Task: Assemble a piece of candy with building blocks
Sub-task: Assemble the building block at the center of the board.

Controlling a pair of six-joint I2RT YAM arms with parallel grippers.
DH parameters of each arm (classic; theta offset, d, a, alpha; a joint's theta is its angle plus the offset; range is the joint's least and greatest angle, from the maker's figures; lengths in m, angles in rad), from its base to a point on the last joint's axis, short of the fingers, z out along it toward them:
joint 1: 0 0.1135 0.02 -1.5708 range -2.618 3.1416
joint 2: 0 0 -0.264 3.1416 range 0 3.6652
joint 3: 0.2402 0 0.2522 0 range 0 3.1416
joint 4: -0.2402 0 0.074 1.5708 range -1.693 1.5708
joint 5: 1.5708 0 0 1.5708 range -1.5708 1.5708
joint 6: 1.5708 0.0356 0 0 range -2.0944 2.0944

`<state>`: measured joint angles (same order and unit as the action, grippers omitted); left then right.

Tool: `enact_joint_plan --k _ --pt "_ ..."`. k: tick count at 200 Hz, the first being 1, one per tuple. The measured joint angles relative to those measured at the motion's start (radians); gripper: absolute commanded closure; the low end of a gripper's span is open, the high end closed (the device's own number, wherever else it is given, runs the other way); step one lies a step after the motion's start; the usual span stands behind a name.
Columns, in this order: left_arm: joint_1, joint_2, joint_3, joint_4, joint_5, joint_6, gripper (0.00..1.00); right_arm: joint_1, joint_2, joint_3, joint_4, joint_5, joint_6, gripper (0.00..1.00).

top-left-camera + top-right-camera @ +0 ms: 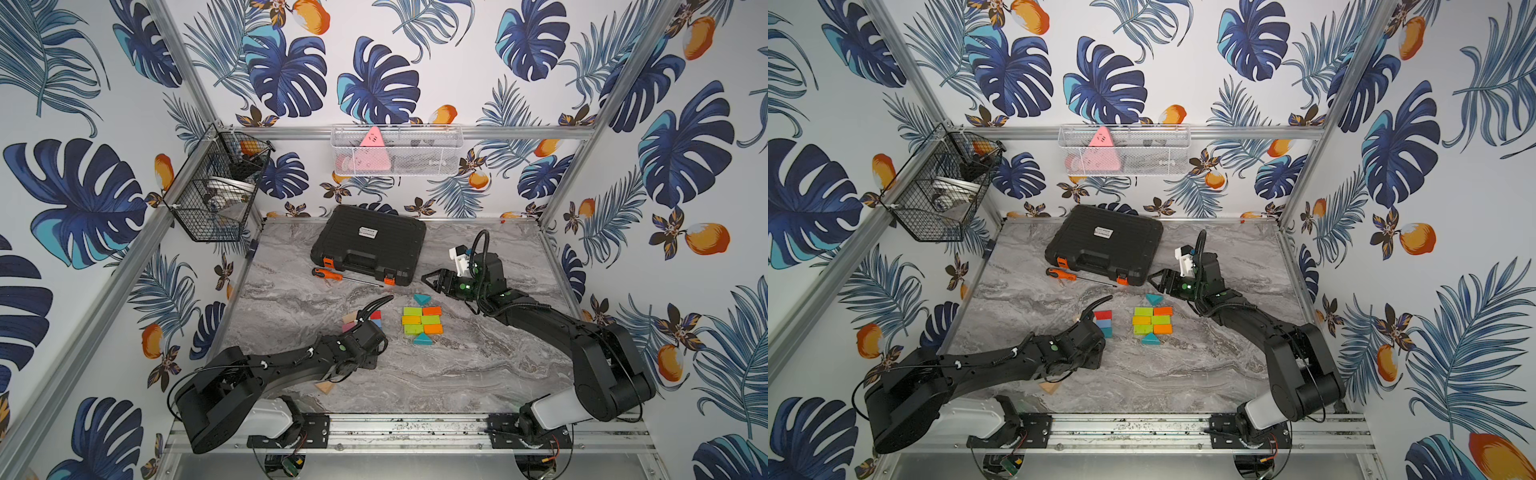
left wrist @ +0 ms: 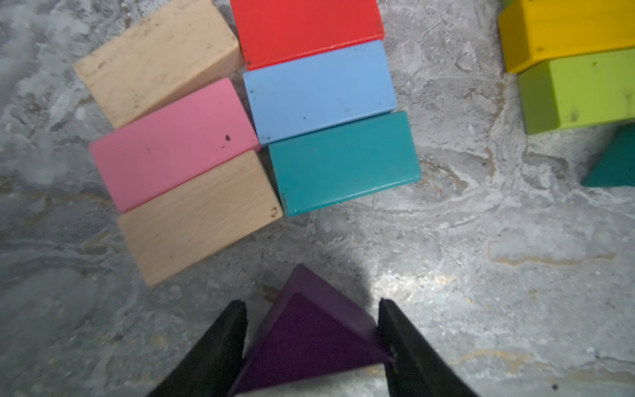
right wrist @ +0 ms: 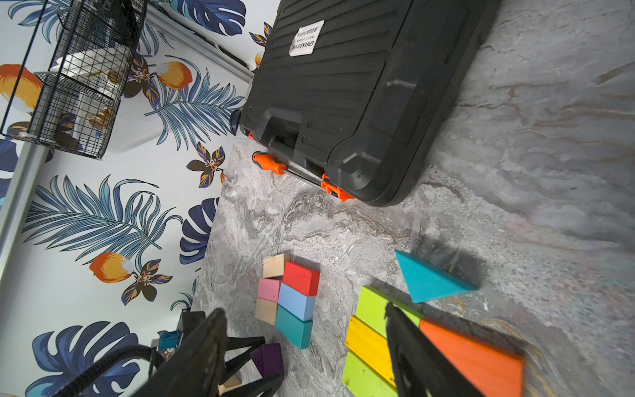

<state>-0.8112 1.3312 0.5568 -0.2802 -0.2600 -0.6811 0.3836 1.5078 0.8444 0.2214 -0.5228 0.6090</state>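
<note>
Green, yellow and orange bricks lie flat as one slab (image 1: 422,320) mid-table, a teal wedge (image 1: 422,298) just off its 12 o'clock edge, a second teal wedge (image 1: 423,338) touching at 6 o'clock; spare bricks (image 1: 1102,323) cluster at 9 o'clock, purple wedge (image 2: 309,330) alongside.

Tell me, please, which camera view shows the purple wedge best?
The left wrist view: the purple wedge fills the foreground, flanked by the left gripper. The right wrist view shows only a small part; in both top views the left arm hides it.
</note>
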Motion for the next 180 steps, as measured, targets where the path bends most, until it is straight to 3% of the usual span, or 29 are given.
enact_joint_plan --k 37,110,147,180 --pt "0.000 -0.021 0.032 -0.034 0.000 0.000 0.23 0.000 0.004 0.001 0.000 -0.002 0.000 0.25" --pt "-0.001 -0.171 0.130 -0.200 -0.006 0.029 0.23 0.021 -0.035 0.008 -0.038 -0.011 -0.062 0.27" --pt "0.082 -0.226 0.254 -0.310 -0.029 0.101 0.24 0.154 -0.122 -0.024 -0.054 -0.012 -0.202 0.32" --pt "0.255 -0.282 0.355 -0.365 0.013 0.193 0.24 0.355 -0.157 -0.091 -0.076 0.026 -0.298 0.51"
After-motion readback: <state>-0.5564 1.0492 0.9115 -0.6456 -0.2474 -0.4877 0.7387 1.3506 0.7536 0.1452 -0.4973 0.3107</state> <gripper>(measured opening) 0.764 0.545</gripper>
